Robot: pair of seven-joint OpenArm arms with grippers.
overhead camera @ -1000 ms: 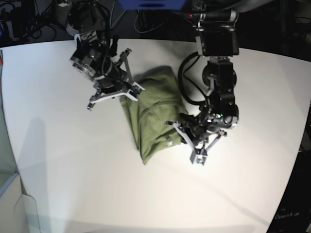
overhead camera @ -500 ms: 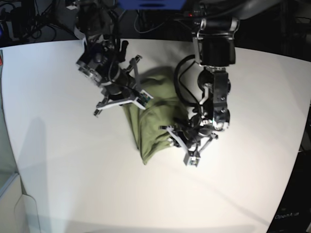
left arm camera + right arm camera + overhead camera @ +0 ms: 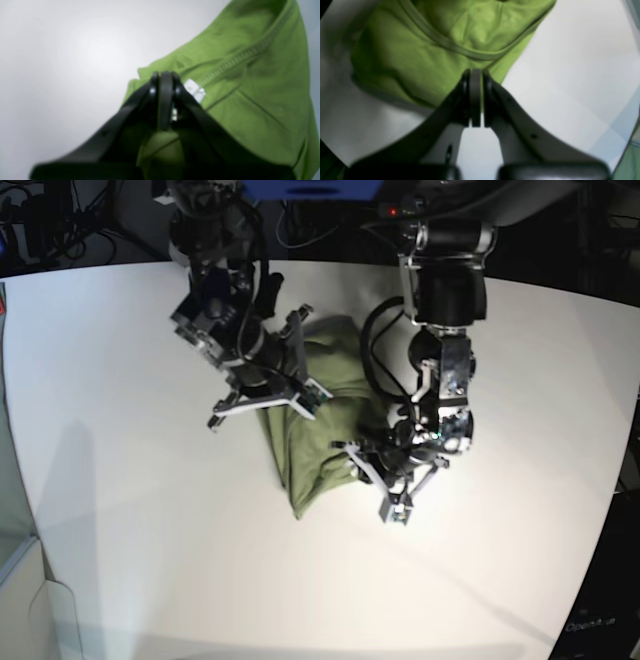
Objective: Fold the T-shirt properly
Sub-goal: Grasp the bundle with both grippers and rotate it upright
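We see the T-shirt [image 3: 318, 420] bunched mid-surface [image 3: 120, 480], soft, limp, light. Left fingers [image 3: 165, 100] look shut and empty just over its tagged edge; right fingers [image 3: 475, 97] closed, apparently empty. We'd grip hems or seams.

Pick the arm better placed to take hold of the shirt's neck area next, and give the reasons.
Left. Its shut claw sits right at the pale tag on the T-shirt. The right claw, also shut, is at a plain edge.
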